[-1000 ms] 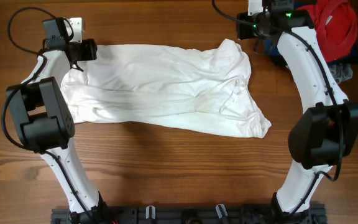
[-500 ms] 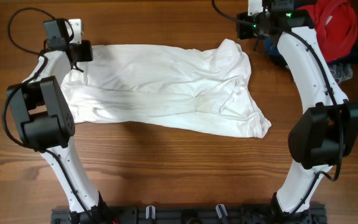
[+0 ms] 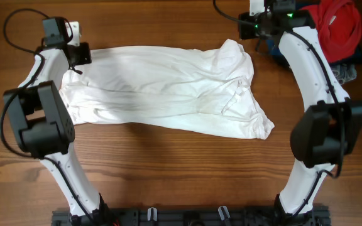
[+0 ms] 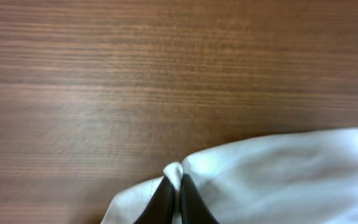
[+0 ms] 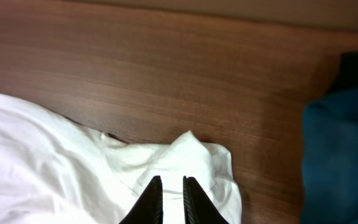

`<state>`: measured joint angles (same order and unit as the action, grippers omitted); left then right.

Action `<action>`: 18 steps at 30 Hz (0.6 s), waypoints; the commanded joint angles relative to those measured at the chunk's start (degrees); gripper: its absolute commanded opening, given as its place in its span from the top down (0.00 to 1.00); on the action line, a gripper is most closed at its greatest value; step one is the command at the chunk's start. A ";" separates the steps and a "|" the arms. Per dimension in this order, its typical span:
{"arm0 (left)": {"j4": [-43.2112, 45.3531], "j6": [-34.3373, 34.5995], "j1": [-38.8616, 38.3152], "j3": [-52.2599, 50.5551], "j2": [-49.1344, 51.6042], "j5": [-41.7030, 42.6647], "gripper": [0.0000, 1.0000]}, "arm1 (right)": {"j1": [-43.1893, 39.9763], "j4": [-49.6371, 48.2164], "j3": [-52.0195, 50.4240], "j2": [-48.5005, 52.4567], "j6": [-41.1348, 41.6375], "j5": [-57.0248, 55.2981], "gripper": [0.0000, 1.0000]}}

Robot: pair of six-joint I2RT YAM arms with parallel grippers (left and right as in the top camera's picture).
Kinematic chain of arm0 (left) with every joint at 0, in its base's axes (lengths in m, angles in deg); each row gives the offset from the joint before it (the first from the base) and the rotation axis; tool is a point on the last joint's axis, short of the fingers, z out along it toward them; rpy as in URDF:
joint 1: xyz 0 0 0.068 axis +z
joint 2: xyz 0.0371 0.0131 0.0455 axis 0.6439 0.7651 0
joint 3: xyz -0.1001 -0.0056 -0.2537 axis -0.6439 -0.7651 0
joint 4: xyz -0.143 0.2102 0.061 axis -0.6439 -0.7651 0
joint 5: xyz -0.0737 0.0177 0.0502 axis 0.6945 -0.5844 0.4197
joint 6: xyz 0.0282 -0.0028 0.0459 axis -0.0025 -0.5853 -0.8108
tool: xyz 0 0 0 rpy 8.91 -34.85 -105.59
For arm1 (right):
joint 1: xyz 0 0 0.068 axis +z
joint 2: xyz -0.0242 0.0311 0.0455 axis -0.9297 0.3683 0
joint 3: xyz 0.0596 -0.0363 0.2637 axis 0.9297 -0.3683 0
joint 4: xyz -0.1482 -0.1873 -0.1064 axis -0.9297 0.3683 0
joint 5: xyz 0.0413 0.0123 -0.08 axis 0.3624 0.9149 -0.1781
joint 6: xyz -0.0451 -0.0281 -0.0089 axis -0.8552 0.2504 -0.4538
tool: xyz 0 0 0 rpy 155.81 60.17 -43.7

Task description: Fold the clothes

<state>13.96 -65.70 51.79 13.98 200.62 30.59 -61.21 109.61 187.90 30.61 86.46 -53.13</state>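
Observation:
The clothes, a white T-shirt (image 3: 162, 88), lie rumpled and spread across the middle of the wooden table. My left gripper (image 3: 80, 55) is at its far left corner. In the left wrist view this gripper (image 4: 173, 177) is shut on a small peak of white cloth (image 4: 278, 174) that pokes out past the tips. My right gripper (image 3: 251, 32) hovers high above the table, just beyond the shirt's far right corner. In the right wrist view its fingers (image 5: 170, 179) are almost together over the cloth (image 5: 55, 162), and white fabric fills the thin slit between them.
A red garment (image 3: 338, 25) is heaped at the far right corner, with navy and grey cloth (image 3: 351, 66) just below it. This dark blue cloth (image 5: 340, 143) lies close to the right of my right gripper. Both arm bases stand on the rail (image 3: 187, 216) at the near edge.
My left gripper has closed on the shirt's far left corner and shifted slightly left. The right arm and the shirt's right side have stayed where they were.

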 commanded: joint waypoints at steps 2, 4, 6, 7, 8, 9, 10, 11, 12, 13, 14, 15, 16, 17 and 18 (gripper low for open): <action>-3.89 3.50 -0.04 0.00 -8.39 -0.72 0.96 | -0.13 -0.44 -0.15 7.58 -1.18 1.22 0.69; -5.55 3.50 -0.24 0.00 -9.33 -0.72 0.96 | -0.13 -1.27 -0.15 9.86 -1.16 1.31 0.60; -6.43 3.50 -0.42 0.00 -9.60 -0.63 0.96 | -0.13 -2.38 -0.15 12.11 -1.16 2.43 0.58; -6.64 3.50 -0.42 0.00 -9.60 -0.52 0.96 | -0.13 -3.02 -0.15 13.22 -1.18 2.99 0.57; -6.84 3.50 -0.42 0.00 -9.60 -0.52 0.96 | -0.13 -3.69 -0.15 14.34 -1.14 3.41 0.57; -6.99 3.50 -0.44 0.00 -9.60 -0.52 0.96 | -0.13 -4.09 -0.15 15.13 -1.11 3.50 0.56; -7.02 3.48 -0.52 0.00 -9.60 -0.52 0.96 | -0.13 -4.52 -0.15 15.93 -1.14 3.63 0.56; -6.99 3.48 -0.59 0.00 -9.60 -0.52 0.96 | -0.13 -4.94 -0.15 16.63 -1.09 3.63 0.56; -6.97 3.48 -0.63 0.00 -9.60 -0.52 0.96 | -0.13 -5.35 -0.15 17.11 -1.01 3.61 0.55; -6.93 3.48 -0.63 0.00 -9.60 -0.52 0.96 | -0.13 -5.75 -0.15 17.55 -1.01 3.61 0.56; -6.93 3.48 -0.61 0.00 -9.60 -0.52 0.96 | -0.13 -6.36 -0.15 18.12 -0.98 3.58 0.56; -6.93 3.45 -0.61 0.00 -9.60 -0.52 0.96 | -0.13 -7.04 -0.15 18.14 -1.01 3.56 0.56; -6.91 3.45 -0.61 0.00 -9.60 -0.55 0.96 | -0.15 -7.69 -0.15 18.14 -0.96 3.15 0.56; -6.84 3.45 -0.63 0.00 -9.60 -0.52 0.96 | -0.15 -8.61 -0.15 18.14 -0.66 2.43 0.55; -6.82 3.45 -0.63 0.00 -9.60 -0.52 0.96 | -0.15 -9.55 -0.09 18.12 -0.22 1.92 0.53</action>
<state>6.95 -63.01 51.37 13.95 191.70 30.39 -61.21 102.28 187.79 47.66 85.61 -50.94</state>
